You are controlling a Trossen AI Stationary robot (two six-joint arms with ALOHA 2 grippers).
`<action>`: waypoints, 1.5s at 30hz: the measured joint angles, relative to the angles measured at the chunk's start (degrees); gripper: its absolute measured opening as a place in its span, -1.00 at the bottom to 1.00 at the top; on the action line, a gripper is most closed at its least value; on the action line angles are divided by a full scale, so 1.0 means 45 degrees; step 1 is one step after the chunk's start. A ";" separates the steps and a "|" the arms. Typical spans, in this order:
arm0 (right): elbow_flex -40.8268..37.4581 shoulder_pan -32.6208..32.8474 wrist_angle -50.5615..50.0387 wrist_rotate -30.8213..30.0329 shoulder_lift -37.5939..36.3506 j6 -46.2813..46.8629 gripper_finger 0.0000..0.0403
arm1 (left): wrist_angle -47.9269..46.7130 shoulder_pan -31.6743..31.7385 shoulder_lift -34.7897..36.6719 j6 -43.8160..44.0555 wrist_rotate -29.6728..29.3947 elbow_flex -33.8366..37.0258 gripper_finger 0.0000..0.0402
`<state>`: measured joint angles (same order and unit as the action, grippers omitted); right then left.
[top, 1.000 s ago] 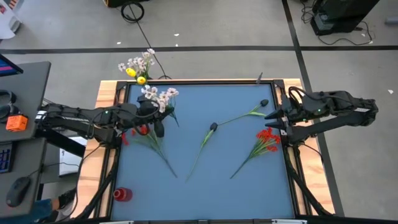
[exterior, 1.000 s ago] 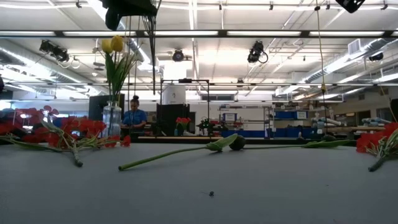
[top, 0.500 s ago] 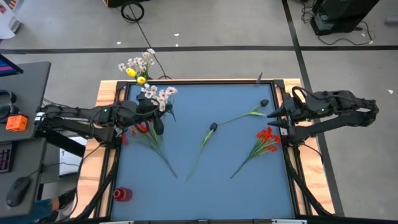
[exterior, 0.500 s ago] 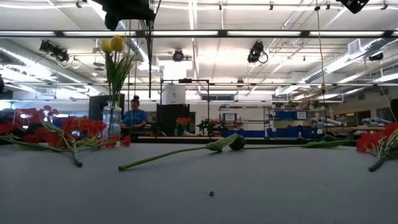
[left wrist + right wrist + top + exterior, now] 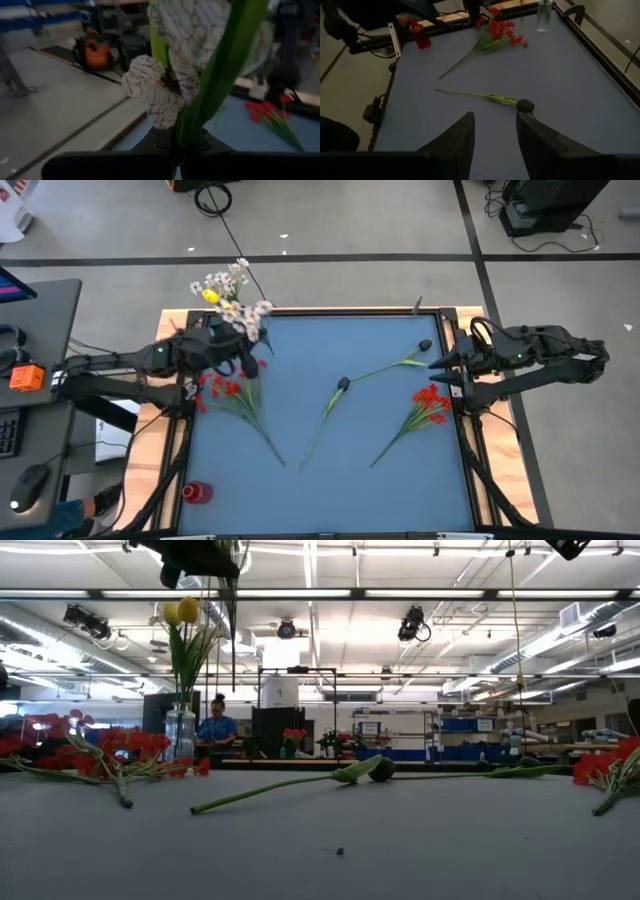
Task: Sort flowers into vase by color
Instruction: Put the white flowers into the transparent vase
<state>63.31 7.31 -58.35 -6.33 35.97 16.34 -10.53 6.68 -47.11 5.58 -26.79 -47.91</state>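
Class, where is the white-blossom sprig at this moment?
In the high view the white-blossom sprig is at the table's far-left corner, held in the left gripper, just short of the vase with yellow flowers.

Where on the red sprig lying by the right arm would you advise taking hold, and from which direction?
Probably the bare green stem of the red sprig, below its blossom cluster, coming straight down from above. It lies flat on the table, slanting toward the middle, so jaws set across the stem should close on it without crushing blossoms. The right end effector, open, hangs nearby.
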 joint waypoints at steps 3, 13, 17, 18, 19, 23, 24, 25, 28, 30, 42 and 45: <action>0.0000 0.0000 0.0000 0.0000 0.0000 0.0000 -0.24 | -0.1045 0.0360 0.0461 -0.0638 -0.0003 -0.0661 -0.96; 0.0000 0.0000 -0.0005 0.0000 0.0000 0.0005 -0.24 | -0.2104 0.0505 0.2279 -0.2855 -0.0024 -0.0869 -0.96; 0.0000 0.0000 -0.0003 0.0000 0.0000 0.0005 -0.24 | -0.1496 0.0159 0.3550 -0.2996 -0.0121 0.0614 -0.96; 0.0000 0.0000 -0.0005 0.0000 0.0000 0.0008 -0.24 | -0.1137 0.0059 0.3848 -0.2950 -0.0131 0.1012 -0.96; 0.0000 0.0000 -0.0005 0.0000 0.0000 0.0005 -0.24 | -0.0743 -0.0050 0.4113 -0.2940 -0.0131 0.1327 -0.96; 0.0000 0.0000 -0.0005 0.0000 0.0000 0.0005 -0.24 | -0.0778 -0.0390 0.4934 -0.3408 -0.0091 0.1997 -0.97; 0.0000 0.0000 -0.0005 0.0005 0.0000 0.0005 -0.24 | -0.1050 -0.0437 0.5121 -0.3719 -0.0069 0.2038 -0.97; 0.0000 0.0000 -0.0005 0.0000 0.0000 0.0005 -0.24 | -0.1485 -0.0482 0.5328 -0.4059 -0.0024 0.2061 -0.96; 0.0000 0.0000 -0.0005 0.0000 0.0000 0.0010 -0.24 | -0.2165 -0.0484 0.6000 -0.4709 0.0008 0.2081 -0.96; 0.0000 0.0000 -0.0005 0.0001 0.0000 0.0005 -0.24 | -0.2447 -0.0482 0.6488 -0.4958 0.0015 0.2081 -0.95; 0.0000 0.0000 -0.0006 0.0005 0.0004 0.0010 -0.24 | -0.1187 -0.0477 0.8786 -0.5501 -0.1466 0.3983 -0.96; 0.0000 0.0000 -0.0005 0.0003 0.0000 0.0010 -0.24 | 0.0521 -0.0415 0.9232 -0.5892 -0.2676 0.5253 -0.96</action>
<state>63.31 7.31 -58.37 -6.32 35.97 16.38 -8.18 4.81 -5.57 -20.94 -38.83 -24.27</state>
